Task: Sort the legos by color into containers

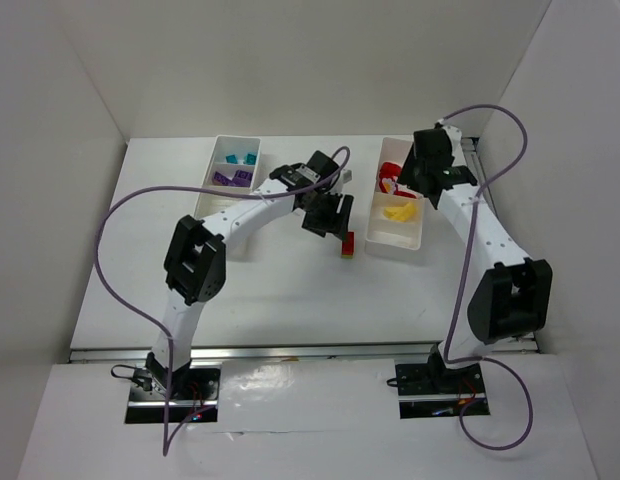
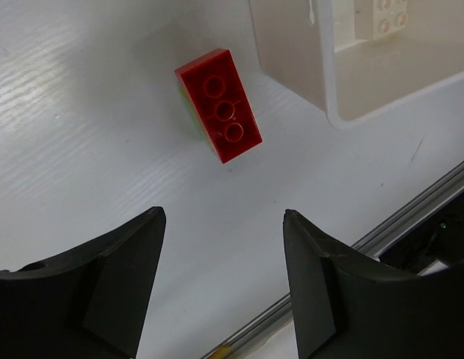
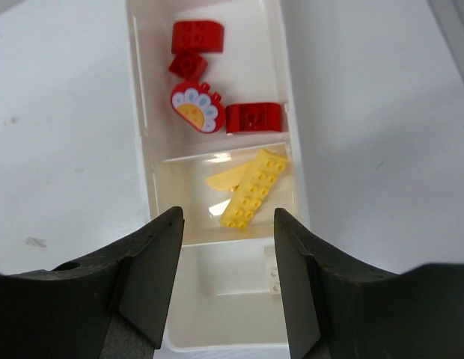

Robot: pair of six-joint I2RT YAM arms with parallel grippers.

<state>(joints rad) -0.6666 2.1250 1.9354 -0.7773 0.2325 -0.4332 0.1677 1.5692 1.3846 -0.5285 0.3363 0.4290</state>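
A red brick is seen on the table at eight o'clock of the right tray, with the left gripper spread empty beside it and the right gripper spread over that tray.

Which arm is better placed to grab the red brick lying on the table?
Left. The left gripper hovers open near the red brick; the right gripper hangs open over the right tray, farther away.
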